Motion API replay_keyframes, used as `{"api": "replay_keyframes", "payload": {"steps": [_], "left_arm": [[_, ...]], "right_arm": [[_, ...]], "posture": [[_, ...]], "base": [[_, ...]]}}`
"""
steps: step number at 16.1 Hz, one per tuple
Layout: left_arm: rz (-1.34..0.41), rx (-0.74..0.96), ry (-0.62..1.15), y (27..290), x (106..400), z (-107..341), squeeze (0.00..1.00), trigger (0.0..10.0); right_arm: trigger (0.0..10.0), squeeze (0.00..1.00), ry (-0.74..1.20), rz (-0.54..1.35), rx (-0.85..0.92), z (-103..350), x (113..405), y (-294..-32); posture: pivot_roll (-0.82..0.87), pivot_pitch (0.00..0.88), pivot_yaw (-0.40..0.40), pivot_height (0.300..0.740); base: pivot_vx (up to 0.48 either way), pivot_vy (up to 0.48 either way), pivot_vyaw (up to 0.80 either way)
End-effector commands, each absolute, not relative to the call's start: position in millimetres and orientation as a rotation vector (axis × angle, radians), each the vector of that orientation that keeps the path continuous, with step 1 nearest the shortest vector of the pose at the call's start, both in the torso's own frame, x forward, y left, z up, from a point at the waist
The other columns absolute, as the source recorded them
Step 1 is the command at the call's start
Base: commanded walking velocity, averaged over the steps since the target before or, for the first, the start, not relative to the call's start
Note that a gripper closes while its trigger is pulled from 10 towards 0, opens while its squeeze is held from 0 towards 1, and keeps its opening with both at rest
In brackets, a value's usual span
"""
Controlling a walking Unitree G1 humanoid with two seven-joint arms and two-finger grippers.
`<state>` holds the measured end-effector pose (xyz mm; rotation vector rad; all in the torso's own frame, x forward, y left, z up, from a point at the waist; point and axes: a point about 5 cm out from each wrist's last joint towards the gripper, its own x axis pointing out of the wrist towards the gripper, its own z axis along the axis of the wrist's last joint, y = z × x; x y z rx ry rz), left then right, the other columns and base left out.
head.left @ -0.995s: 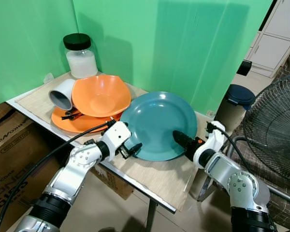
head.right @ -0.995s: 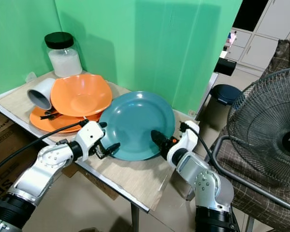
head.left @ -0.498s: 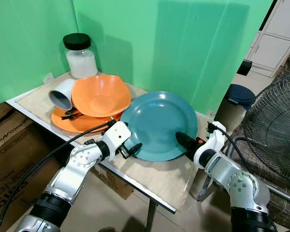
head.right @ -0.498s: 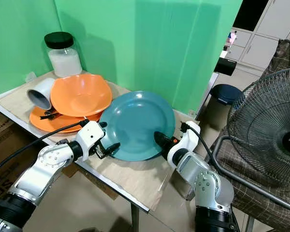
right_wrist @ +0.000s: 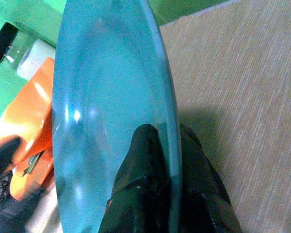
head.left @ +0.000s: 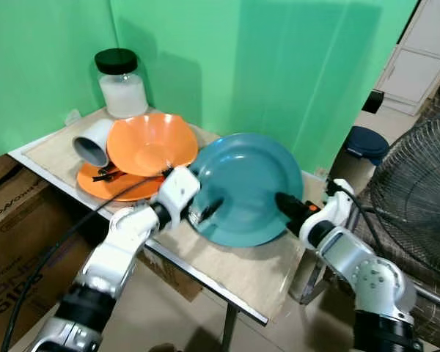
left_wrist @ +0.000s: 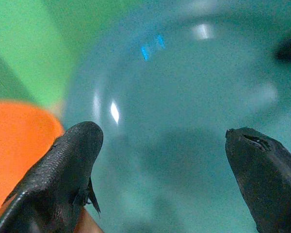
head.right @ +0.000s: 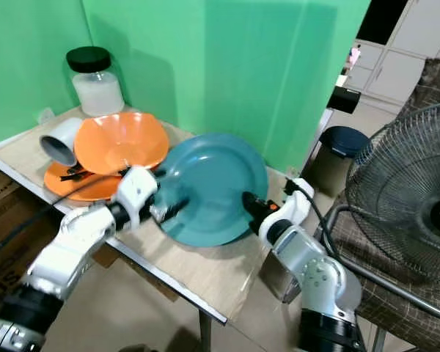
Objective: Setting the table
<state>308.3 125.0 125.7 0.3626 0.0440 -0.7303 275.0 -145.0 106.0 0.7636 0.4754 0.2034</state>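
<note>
On a matted worktop against green walls, a lidded jar, a white cup and an orange bowl stacked on an orange plate sit at ten o'clock. The left tool, fingers spread, reaches onto the teal plate, tilted at centre. At four o'clock the right tool is clamped on its rim.

Bright even light, motion-blurred arms, glare spots on teal plate
</note>
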Motion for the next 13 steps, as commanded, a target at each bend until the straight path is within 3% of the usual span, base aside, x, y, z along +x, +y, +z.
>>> {"api": "replay_keyframes", "payload": {"steps": [1,8,13], "left_arm": [[-0.729,0.331,-0.037,121.3,312.0,146.4,0.0,10.0],[-0.69,0.276,-0.19,117.0,303.4,188.8,0.0,10.0],[-0.69,0.276,-0.19,117.0,303.4,188.8,0.0,10.0]], "right_arm": [[0.0,0.0,0.417,0.214,0.766,117.8,273.3,-152.8],[0.0,0.0,0.209,0.263,0.708,150.0,247.9,-187.5],[0.0,0.0,0.209,0.263,0.708,150.0,247.9,-187.5]], "posture": [[0.07,0.0,-0.03,0.74],[0.07,0.0,-0.02,0.74],[0.07,0.0,-0.02,0.74]], "base": [[0.0,0.0,0.0],[0.0,0.0,0.0],[0.0,0.0,0.0]]}}
